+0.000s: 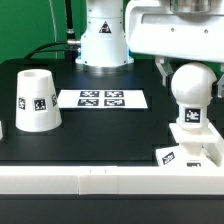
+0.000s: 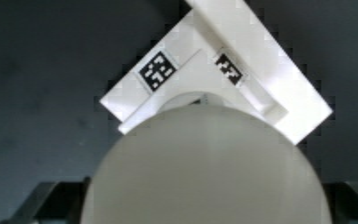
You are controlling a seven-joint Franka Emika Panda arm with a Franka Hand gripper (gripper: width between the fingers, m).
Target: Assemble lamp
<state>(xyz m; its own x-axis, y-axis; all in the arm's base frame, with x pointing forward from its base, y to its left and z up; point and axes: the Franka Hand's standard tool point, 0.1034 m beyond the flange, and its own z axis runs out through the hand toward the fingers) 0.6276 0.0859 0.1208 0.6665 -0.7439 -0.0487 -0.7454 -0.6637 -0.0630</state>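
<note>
The rounded white bulb (image 1: 191, 88) stands upright between my gripper's (image 1: 190, 75) dark fingers at the exterior view's right. Its tagged neck reaches down to the low square base (image 1: 190, 150), which lies at the table's front right corner. The neck is seated in the base. In the wrist view the bulb (image 2: 202, 165) fills the middle, with the base (image 2: 229, 75) beyond it. A dark finger (image 2: 55, 200) sits against each side of the bulb, so the gripper (image 2: 202, 208) is shut on it. The tapered shade (image 1: 37, 100) stands alone at the left.
The marker board (image 1: 100, 99) lies flat on the black table between the shade and the bulb. A white rim (image 1: 100, 182) runs along the table's front edge, close to the base. The arm's white pedestal (image 1: 103, 40) stands at the back.
</note>
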